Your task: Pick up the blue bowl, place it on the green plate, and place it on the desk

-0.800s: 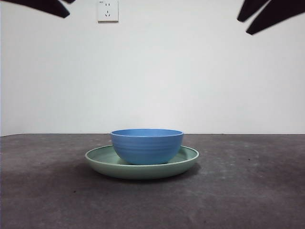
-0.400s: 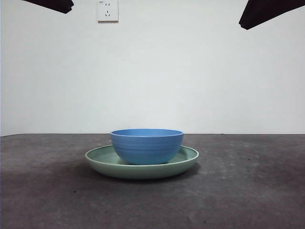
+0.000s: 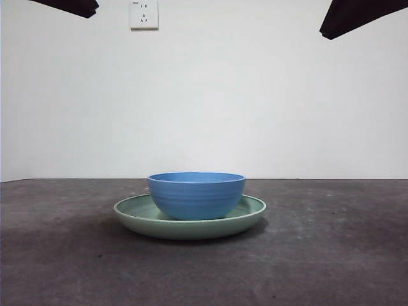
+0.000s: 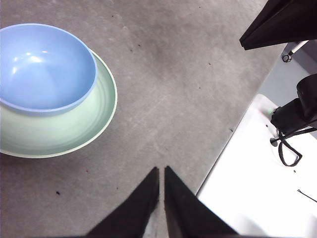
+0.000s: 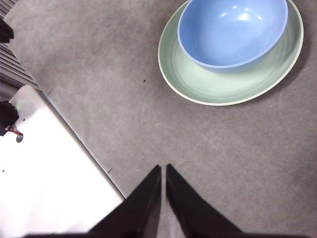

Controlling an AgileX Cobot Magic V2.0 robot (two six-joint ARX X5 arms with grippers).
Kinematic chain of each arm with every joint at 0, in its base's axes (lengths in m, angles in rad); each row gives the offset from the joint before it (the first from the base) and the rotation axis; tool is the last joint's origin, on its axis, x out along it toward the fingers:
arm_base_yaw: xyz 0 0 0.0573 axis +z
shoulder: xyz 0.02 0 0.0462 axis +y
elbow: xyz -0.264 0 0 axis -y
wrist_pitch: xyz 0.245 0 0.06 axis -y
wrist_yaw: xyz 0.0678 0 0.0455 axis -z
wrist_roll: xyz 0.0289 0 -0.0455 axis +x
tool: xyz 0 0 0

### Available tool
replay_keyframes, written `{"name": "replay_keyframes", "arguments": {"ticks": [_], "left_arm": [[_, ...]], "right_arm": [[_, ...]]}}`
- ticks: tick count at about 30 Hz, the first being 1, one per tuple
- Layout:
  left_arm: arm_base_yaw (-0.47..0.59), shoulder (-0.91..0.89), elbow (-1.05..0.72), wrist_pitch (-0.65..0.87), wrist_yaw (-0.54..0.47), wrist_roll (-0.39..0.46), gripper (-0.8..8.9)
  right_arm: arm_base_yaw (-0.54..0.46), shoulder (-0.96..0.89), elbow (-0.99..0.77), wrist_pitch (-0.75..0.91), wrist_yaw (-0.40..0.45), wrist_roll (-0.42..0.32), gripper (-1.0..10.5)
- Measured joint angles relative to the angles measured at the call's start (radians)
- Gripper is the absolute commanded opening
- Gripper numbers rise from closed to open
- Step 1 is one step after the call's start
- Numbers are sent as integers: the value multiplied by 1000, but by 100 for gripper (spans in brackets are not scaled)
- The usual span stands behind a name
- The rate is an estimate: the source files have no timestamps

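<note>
The blue bowl (image 3: 197,194) stands upright inside the green plate (image 3: 143,219), which rests on the desk (image 3: 319,255) at the centre. Both wrist views show the pair from above: blue bowl (image 4: 43,64) on green plate (image 4: 64,134), and blue bowl (image 5: 233,29) on green plate (image 5: 218,87). My left gripper (image 4: 161,171) is shut, holds nothing and hangs high over bare desk, away from the plate. Equally high and off to the other side, my right gripper (image 5: 163,168) is shut and empty. In the front view the arms show only as black tips at the top corners.
A white wall with a socket (image 3: 144,14) closes the back of the desk. A white base plate with cables (image 4: 257,178) borders the desk near the left arm, and another white plate (image 5: 44,168) lies near the right arm.
Between one second and half a second ago both grippers closed at the top corners. Since then nothing has moved. Bowl and plate stay put.
</note>
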Motion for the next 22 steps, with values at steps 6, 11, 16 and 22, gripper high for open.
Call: {"name": "replay_keyframes", "arguments": {"ticks": [6, 11, 16, 22], "left_arm": [[20, -40, -1, 9, -26, 40, 16], [149, -158, -3, 207, -192, 88, 16], [332, -289, -64, 452, -365, 111, 16], [487, -478, -278, 679, -451, 128, 16]], "right_arm": [[0, 0, 0, 0, 0, 0, 8], [0, 0, 0, 0, 0, 0, 8], [0, 0, 0, 0, 0, 0, 8], [0, 0, 0, 0, 0, 0, 8]]}}
